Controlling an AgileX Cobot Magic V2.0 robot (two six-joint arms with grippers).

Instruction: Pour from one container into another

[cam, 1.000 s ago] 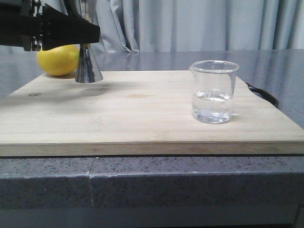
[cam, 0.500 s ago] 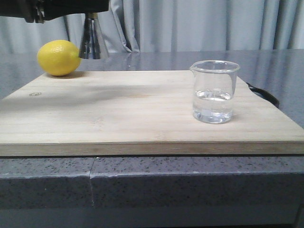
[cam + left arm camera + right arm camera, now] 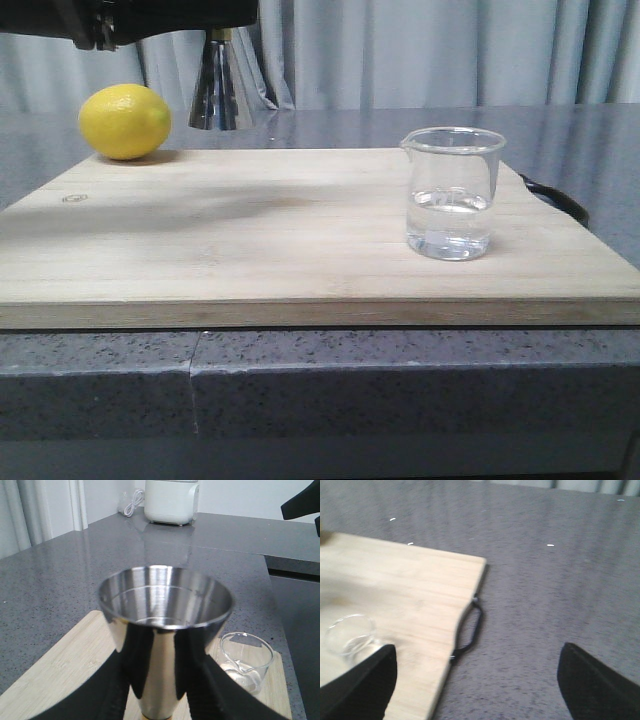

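The steel jigger (image 3: 218, 95) hangs in the air above the back left of the wooden board (image 3: 300, 230), with my left gripper (image 3: 222, 28) shut on its waist. In the left wrist view the jigger's open cup (image 3: 165, 630) stands upright between the black fingers (image 3: 107, 690). The clear glass beaker (image 3: 452, 195) stands on the right side of the board with some clear liquid in it, apart from both grippers; it also shows as the beaker (image 3: 246, 662) and the beaker (image 3: 350, 635). My right gripper (image 3: 477, 680) is open over the grey counter beside the board's edge, holding nothing.
A yellow lemon (image 3: 124, 121) rests at the board's back left corner, just left of the raised jigger. A black handle (image 3: 467, 630) sticks out from the board's right edge. A white appliance (image 3: 171, 500) stands far off on the counter.
My left gripper has lifted the jigger off the board and carried it to the right, away from the lemon. The beaker has not moved.
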